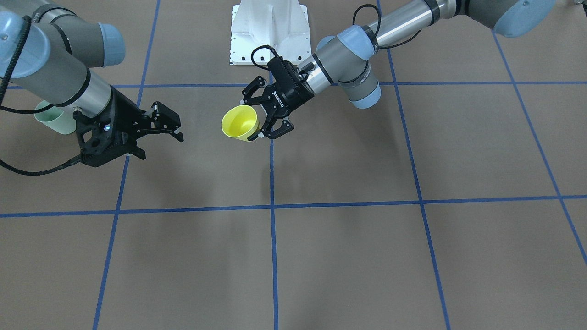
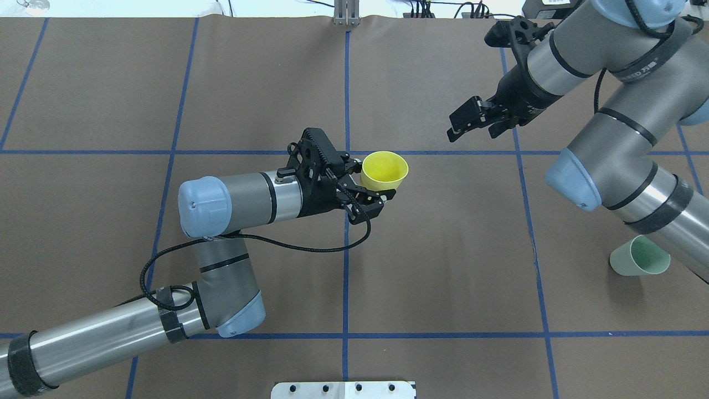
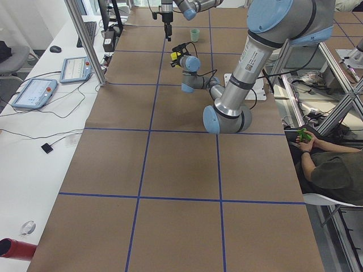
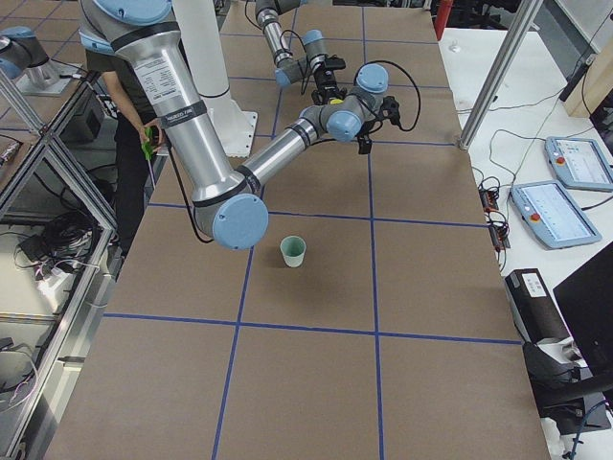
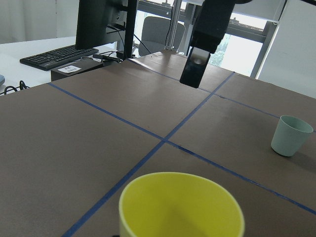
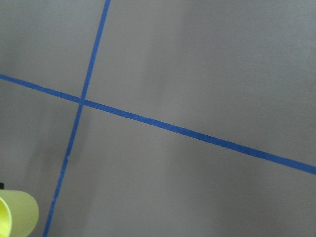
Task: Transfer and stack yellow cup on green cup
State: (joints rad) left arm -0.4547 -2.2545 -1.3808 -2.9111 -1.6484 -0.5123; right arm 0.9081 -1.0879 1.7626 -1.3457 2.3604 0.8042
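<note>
A brown worktop (image 2: 443,266) gridded with blue tape (image 2: 346,277) carries the pale sage-green plastic cup (image 2: 640,263), upright towards its right end. The right claw (image 2: 479,126) gapes apart. The left claw (image 2: 368,185) is clamped on the bright yellow plastic cup (image 2: 384,169) mid-worktop (its wrist view shows the black keyboard (image 5: 59,57) beyond).

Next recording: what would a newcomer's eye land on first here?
The bright yellow cup stands out first, held clear of the brown table near its middle by the left gripper. Next come the right gripper, open and empty in the air on that cup's right, and the pale green cup standing alone on the table's right side.
</note>
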